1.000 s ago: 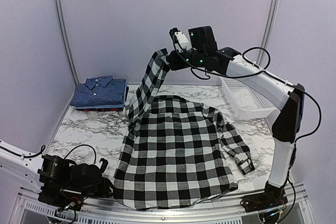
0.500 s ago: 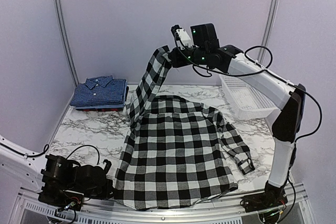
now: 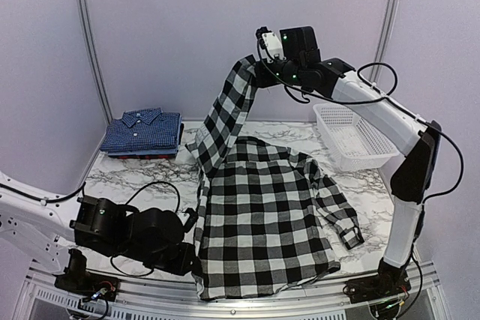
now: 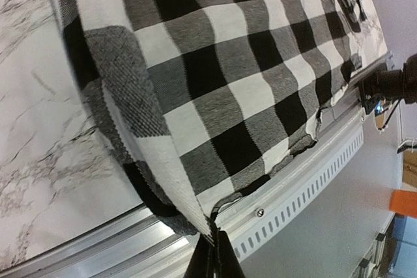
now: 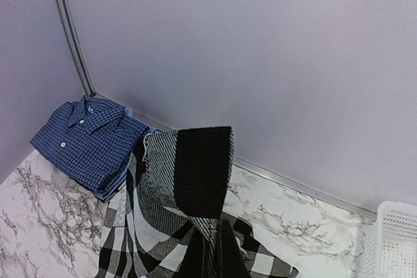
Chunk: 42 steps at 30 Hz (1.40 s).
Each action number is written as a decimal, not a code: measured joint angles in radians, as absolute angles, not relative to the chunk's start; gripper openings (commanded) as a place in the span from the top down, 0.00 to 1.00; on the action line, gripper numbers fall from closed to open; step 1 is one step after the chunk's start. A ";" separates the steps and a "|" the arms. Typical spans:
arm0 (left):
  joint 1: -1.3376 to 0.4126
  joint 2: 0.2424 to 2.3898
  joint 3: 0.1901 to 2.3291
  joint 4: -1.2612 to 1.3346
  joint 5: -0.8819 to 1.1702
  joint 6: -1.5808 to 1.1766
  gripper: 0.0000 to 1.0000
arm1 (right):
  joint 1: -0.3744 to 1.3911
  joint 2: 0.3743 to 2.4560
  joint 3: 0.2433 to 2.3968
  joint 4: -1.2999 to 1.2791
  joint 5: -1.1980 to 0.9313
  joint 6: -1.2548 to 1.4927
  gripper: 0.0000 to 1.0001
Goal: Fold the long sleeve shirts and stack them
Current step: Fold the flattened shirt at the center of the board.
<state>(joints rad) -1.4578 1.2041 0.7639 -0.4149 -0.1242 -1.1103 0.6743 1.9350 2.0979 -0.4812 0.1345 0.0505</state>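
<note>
Sleeve of black-and-white checked cloth shirt (image 3: 262, 215) is held high by right pincer (image 3: 261, 73), which is clamped on the cuff end. Rest of shirt lies spread on white marble-pattern bench (image 3: 127, 177), hem at the near edge, other sleeve lying toward the right side.

Top view: left fingertips are lost behind the shirt edge and the arm body. Left wrist view settles it: left pincer (image 4: 210, 257) is closed tight on the near-left hem corner, just over the front metal rail (image 4: 287, 190), with the cloth edge doubled over.

Right wrist view: dark cuff fold drapes above the closed fingertips. Stack of folded dark blue fine-checked shirts (image 5: 85, 138) sits at far left corner of bench, apart from the checked shirt. Corner of white plastic mesh basket (image 5: 391, 239) is cut off by the frame; top view shows it whole at far right.

Versus a second ago: left arm has risen and swung right, pulling the shirt's left side inward so that edge now stands up. Right pincer has shifted right and slightly higher. Blue stack and basket unmoved.

Number of shirts in the blue stack is unclear.
</note>
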 measured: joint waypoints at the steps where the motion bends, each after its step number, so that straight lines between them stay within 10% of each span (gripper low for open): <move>1: -1.458 1.241 0.796 -0.416 -0.116 -1.085 1.00 | 0.672 1.931 2.097 -0.486 0.152 0.045 1.00; 37: -1.379 1.936 1.425 -0.435 0.298 -0.690 1.00 | 0.549 1.610 1.612 -0.486 0.385 0.011 1.00; 42: -1.378 1.981 1.443 -0.436 0.322 -0.678 0.73 | 0.549 1.610 1.612 -0.487 0.373 0.020 1.00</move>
<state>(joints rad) -1.3777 1.9812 1.4429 -0.4358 0.3222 -0.6781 0.5491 1.6100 1.6123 -0.4866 0.3725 0.0204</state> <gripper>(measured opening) 0.071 0.002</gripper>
